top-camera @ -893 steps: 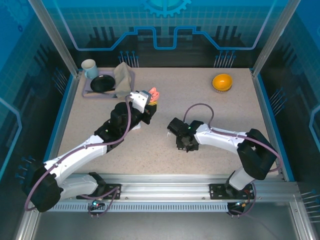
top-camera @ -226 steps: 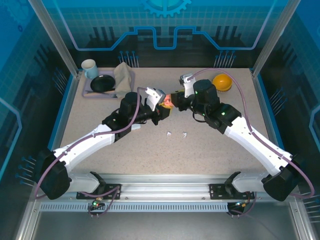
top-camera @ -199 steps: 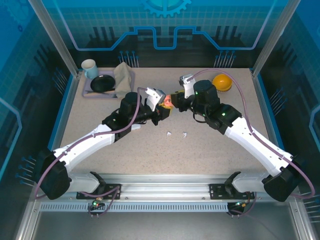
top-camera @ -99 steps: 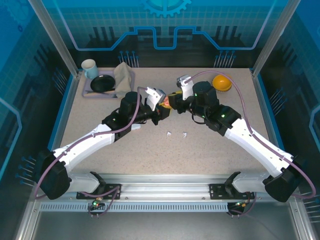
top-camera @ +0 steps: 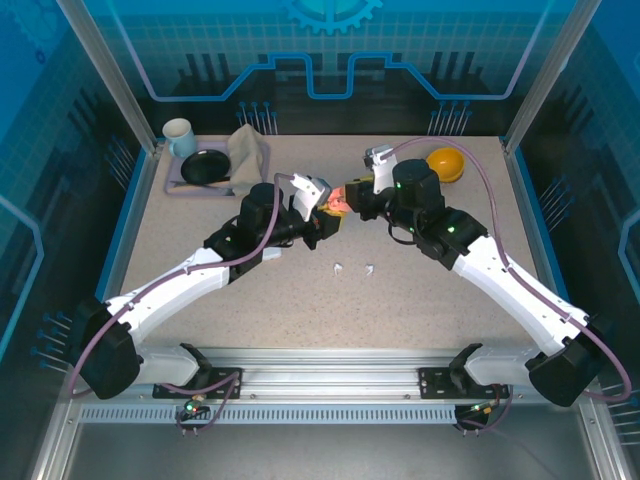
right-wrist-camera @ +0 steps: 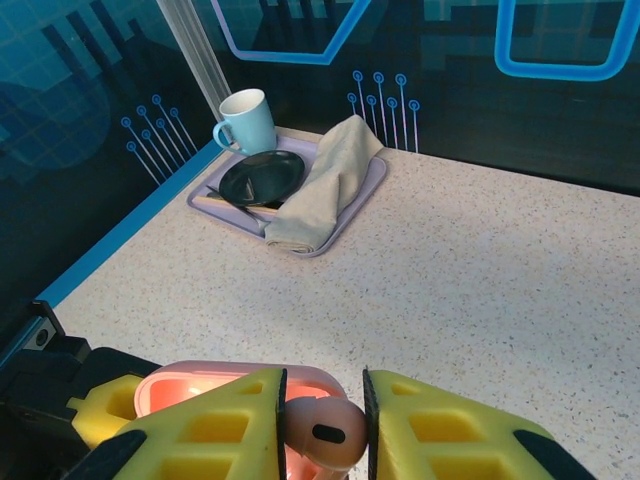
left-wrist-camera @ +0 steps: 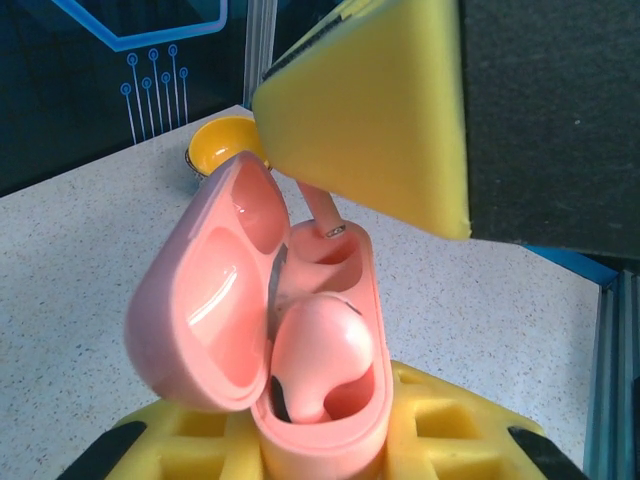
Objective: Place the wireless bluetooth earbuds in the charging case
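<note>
Over the speckled worktop (top-camera: pixel 420 290), near the top view's centre, the right hand (right-wrist-camera: pixel 322 395), having swung up from lower down, pinched a pink earbud (right-wrist-camera: pixel 318 432) with its stem entering the open case (left-wrist-camera: pixel 200 310) clamped in the left hand (top-camera: pixel 325 213), beside a seated bud (left-wrist-camera: pixel 315 350), so insertion seemed only just begun.

Speckled table (top-camera: pixel 330 310), blue printed walls (top-camera: pixel 330 60)
</note>
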